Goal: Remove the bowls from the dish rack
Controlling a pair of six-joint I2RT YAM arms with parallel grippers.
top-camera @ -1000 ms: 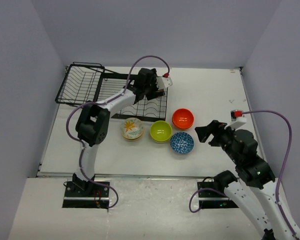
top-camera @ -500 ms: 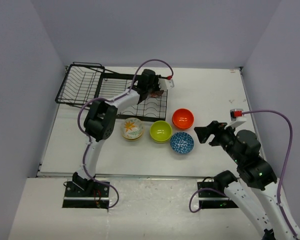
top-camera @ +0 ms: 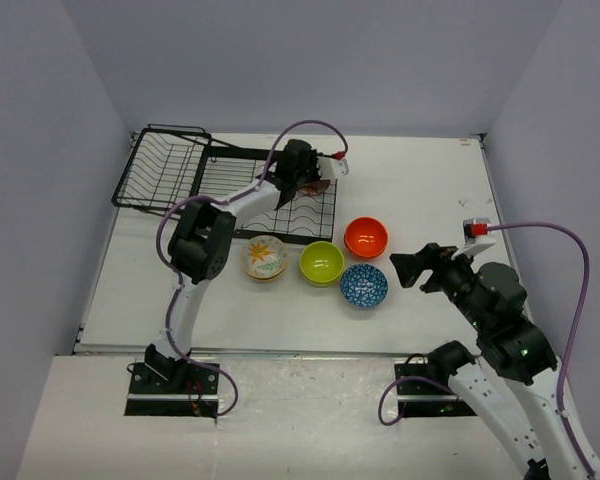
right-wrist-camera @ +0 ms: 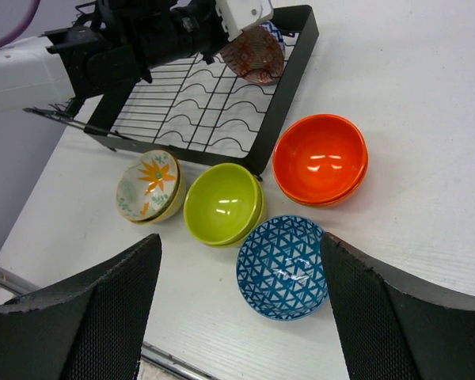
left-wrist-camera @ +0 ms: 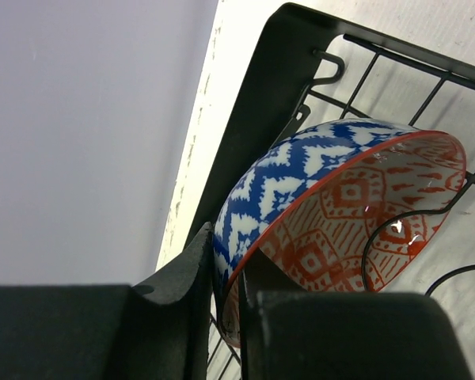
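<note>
The black wire dish rack (top-camera: 230, 185) lies at the back left. A red-patterned bowl (top-camera: 317, 185) with a blue zigzag outside stands on edge in its right end. My left gripper (top-camera: 302, 183) is shut on that bowl's rim (left-wrist-camera: 356, 206), one finger inside and one outside, in the left wrist view (left-wrist-camera: 229, 255). On the table in front of the rack sit a cream floral bowl (top-camera: 264, 257), a lime green bowl (top-camera: 321, 263), an orange bowl (top-camera: 366, 238) and a blue-patterned bowl (top-camera: 363, 285). My right gripper (top-camera: 405, 268) hovers open, right of the blue bowl (right-wrist-camera: 283, 267).
The rack's tilted basket section (top-camera: 160, 168) overhangs the far left. Grey walls close the table on three sides. The green (right-wrist-camera: 222, 203) and orange (right-wrist-camera: 321, 158) bowls each look stacked on another of the same colour. The rack's frame (left-wrist-camera: 261, 103) runs just behind the held bowl.
My left gripper reached further over the rack's right end and closed from open onto the red-patterned bowl's rim. The right arm has barely shifted.
</note>
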